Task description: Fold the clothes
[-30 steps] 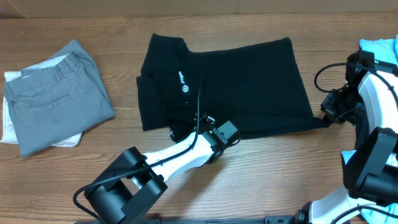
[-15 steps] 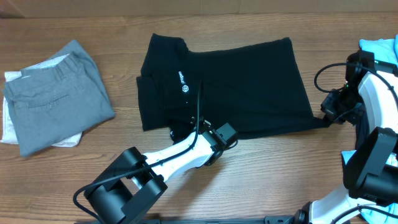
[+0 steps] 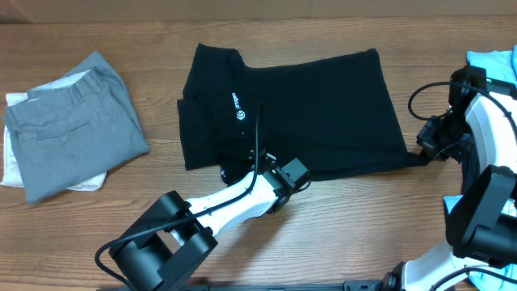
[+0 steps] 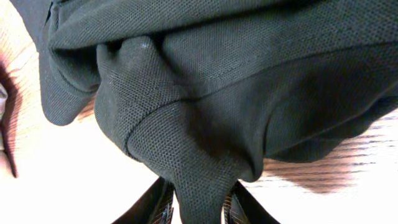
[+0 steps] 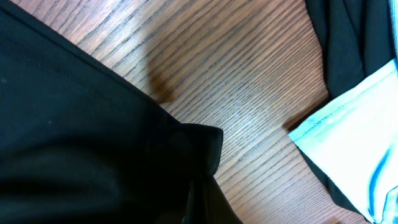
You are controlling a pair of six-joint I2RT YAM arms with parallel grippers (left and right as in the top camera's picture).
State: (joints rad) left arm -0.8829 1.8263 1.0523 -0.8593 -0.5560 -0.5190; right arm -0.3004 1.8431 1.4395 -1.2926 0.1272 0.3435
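One pair of gray pants (image 3: 77, 121) is lying folded at the left edge, and you are reaching for the black shirt (image 3: 307, 105) in the middle of the frame with your left gripper (image 4: 199, 206), so its folding is only starting, and I cannot tell if your right gripper (image 3: 424, 150) is squeezing.

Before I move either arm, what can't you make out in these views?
Right hand grip on the black shirt: in the right wrist view, dark fabric hides the fingers.
Light blue garment: cut off by the overhead's right edge.
White item under the grey trousers: mostly covered, kind unclear.
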